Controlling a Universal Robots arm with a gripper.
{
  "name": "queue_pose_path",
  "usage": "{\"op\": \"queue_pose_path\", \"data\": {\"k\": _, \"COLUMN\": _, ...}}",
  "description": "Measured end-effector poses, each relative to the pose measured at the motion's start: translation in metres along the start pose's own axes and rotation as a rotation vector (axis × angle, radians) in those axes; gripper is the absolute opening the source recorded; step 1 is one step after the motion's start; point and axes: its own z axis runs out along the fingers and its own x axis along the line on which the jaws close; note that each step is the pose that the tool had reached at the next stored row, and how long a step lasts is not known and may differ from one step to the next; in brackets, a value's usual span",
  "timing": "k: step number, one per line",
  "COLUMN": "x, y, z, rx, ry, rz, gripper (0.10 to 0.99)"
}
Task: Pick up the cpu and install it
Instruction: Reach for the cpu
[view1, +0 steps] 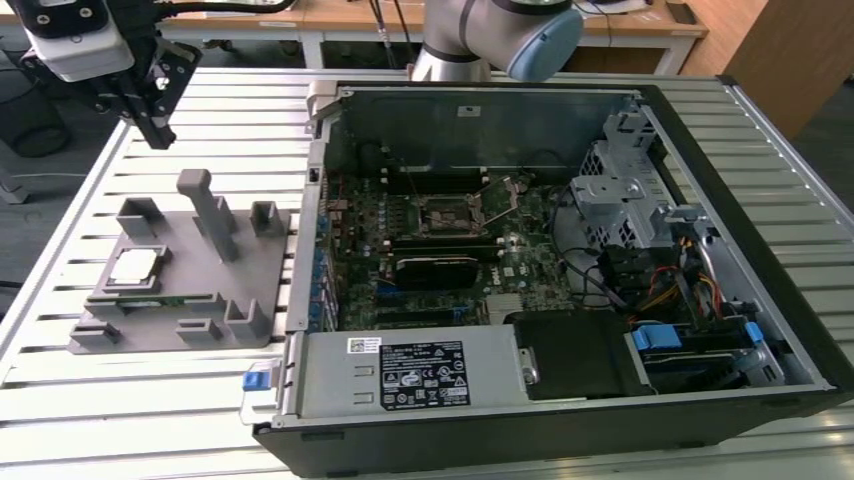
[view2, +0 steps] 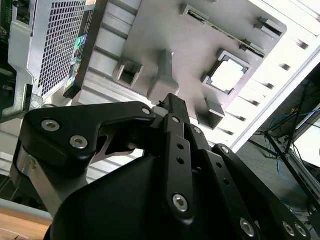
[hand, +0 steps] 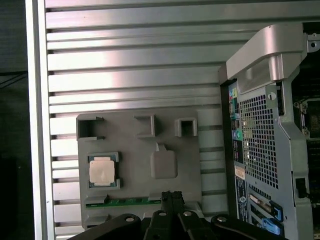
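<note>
The cpu, a small silvery square chip, lies flat in a recess of the grey holder block at the exterior view's left. Both wrist views look down on the cpu in the block. My gripper hangs high above the slatted table, over the block and well apart from the chip. Its black fingers are pressed together, shut on nothing. The black motherboard socket sits inside the open computer case.
The block carries a tall grey post and several small upright tabs. The case's metal wall stands between block and motherboard. A power supply and cables fill the case's near side. The slatted table lies all round.
</note>
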Motion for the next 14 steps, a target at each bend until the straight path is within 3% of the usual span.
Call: {"op": "queue_pose_path", "data": {"k": 14, "x": 0.0068, "y": -0.0006, "z": 0.0006, "rx": 0.000, "ry": 0.0018, "rz": 0.000, "gripper": 0.110}}
